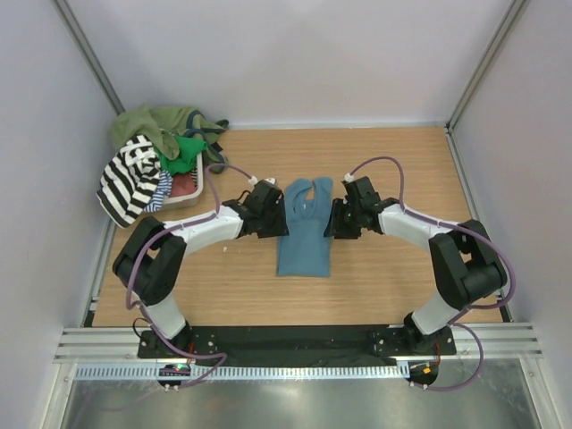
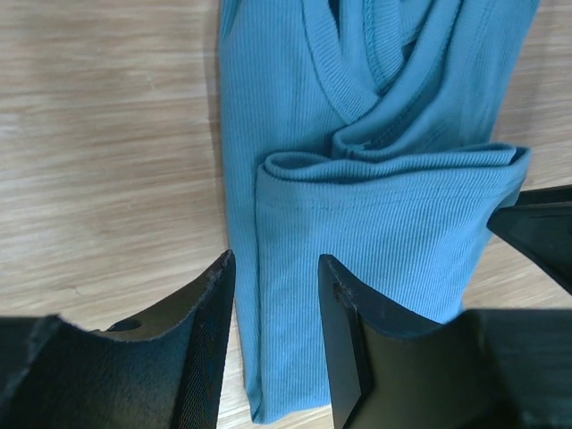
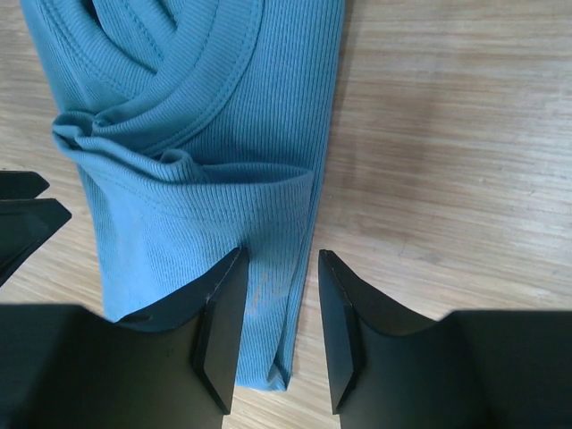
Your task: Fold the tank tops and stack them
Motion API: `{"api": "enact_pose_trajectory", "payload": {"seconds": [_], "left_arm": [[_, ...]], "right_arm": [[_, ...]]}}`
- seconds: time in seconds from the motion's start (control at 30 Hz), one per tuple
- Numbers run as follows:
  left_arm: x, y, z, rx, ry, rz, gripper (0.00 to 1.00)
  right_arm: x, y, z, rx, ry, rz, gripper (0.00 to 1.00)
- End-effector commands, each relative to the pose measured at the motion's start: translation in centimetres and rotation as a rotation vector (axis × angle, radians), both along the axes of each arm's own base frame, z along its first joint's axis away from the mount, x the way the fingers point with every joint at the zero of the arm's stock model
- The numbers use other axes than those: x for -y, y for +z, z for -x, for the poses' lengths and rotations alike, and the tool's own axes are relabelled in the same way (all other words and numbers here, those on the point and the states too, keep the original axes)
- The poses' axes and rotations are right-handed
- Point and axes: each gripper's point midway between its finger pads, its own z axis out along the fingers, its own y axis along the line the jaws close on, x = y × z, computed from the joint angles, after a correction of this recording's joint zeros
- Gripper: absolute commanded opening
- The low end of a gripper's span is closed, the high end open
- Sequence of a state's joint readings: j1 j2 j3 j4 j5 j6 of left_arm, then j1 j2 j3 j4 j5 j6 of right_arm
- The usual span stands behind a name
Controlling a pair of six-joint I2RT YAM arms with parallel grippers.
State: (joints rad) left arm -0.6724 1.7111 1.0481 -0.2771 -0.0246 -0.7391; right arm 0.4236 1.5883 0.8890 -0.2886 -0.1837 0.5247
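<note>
The teal-blue tank top (image 1: 304, 234) lies on the wooden table between my two arms, folded narrow, straps at the far end. A cloth flap is doubled over across its middle (image 2: 384, 214) (image 3: 179, 206). My left gripper (image 1: 279, 214) (image 2: 277, 268) is open, its jaws astride the top's left edge. My right gripper (image 1: 332, 219) (image 3: 281, 264) is open, astride the right edge. Neither holds cloth. The black-and-white striped top (image 1: 130, 179) hangs over the heap at the far left, with the olive top (image 1: 156, 125), green top (image 1: 185, 152) and thin navy-striped top (image 1: 163, 189).
The heap sits in and over a white basket (image 1: 195, 195) at the table's far left corner. White walls close in the table on three sides. Bare wood (image 1: 402, 170) lies to the right of the teal top.
</note>
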Motion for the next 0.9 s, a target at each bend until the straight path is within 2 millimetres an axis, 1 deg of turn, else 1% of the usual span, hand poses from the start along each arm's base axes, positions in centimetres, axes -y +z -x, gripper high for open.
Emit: {"api": "enact_pose_trajectory", "payload": {"seconds": [0.0, 0.07, 0.13, 0.2, 0.23, 0.27, 0.37, 0.47, 0.5, 0.57, 0.6, 0.63, 0.67, 0.7, 0.73, 0.77, 0.83, 0.87], "left_arm": [[1.1, 0.7, -1.3, 0.03, -0.023, 0.011, 0.43], [1.2, 0.7, -1.6, 0.031, -0.021, 0.008, 0.43], [1.2, 0.1, -1.8, 0.023, -0.018, -0.003, 0.43], [1.6, 0.0, -2.1, 0.024, -0.021, -0.002, 0.42], [1.6, -0.5, -2.1, 0.014, -0.023, -0.011, 0.41], [1.7, -0.4, -2.4, 0.017, -0.021, -0.008, 0.41], [2.0, -0.9, -2.6, 0.006, -0.024, -0.011, 0.39], [2.3, -1.1, -2.8, 0.0, -0.027, -0.011, 0.33], [2.3, -1.1, -2.8, 0.0, -0.029, -0.011, 0.27], [2.3, -0.9, -2.8, 0.002, -0.03, -0.011, 0.21], [2.2, -0.8, -2.8, 0.004, -0.029, -0.014, 0.12], [2.0, -0.8, -2.6, 0.003, -0.029, -0.018, 0.08], [1.9, -0.2, -2.7, 0.017, -0.024, -0.016, 0.06], [1.7, 0.0, -2.6, 0.023, -0.023, -0.021, 0.04], [1.4, 0.1, -2.4, 0.026, -0.019, -0.025, 0.04], [1.2, 0.7, -2.4, 0.042, -0.015, -0.024, 0.02], [0.7, 0.9, -2.1, 0.047, -0.01, -0.032, 0.02], [0.7, 1.5, -2.1, 0.062, -0.009, -0.029, 0.02]], "right_arm": [[-1.0, 1.6, -2.1, 0.075, 0.016, -0.021, 0.42], [-1.1, 1.5, -2.3, 0.073, 0.018, -0.022, 0.41], [-1.2, 1.7, -2.4, 0.077, 0.026, -0.027, 0.38], [-1.4, 1.6, -2.3, 0.075, 0.03, -0.031, 0.36], [-1.4, 1.7, -2.4, 0.076, 0.03, -0.036, 0.34], [-1.5, 1.6, -2.3, 0.073, 0.032, -0.038, 0.33], [-1.6, 1.6, -2.4, 0.073, 0.033, -0.042, 0.27], [-1.8, 1.4, -2.4, 0.067, 0.037, -0.049, 0.24], [-1.8, 1.2, -2.4, 0.062, 0.039, -0.049, 0.2], [-2.0, 1.1, -2.3, 0.056, 0.044, -0.059, 0.15], [-2.1, 1.2, -2.4, 0.056, 0.045, -0.061, 0.09], [-2.2, 1.2, -2.3, 0.054, 0.046, -0.063, 0.05], [-2.1, 1.3, -2.4, 0.054, 0.046, -0.063, 0.02], [-2.1, 1.4, -2.3, 0.052, 0.048, -0.06, 0.01], [-2.1, 1.6, -2.3, 0.055, 0.047, -0.061, 0.01], [-2.1, 1.8, -2.4, 0.06, 0.048, -0.065, 0.01], [-2.1, 2.5, -2.3, 0.073, 0.05, -0.07, 0.01], [-2.1, 2.6, -2.3, 0.076, 0.048, -0.072, 0.01]]}}
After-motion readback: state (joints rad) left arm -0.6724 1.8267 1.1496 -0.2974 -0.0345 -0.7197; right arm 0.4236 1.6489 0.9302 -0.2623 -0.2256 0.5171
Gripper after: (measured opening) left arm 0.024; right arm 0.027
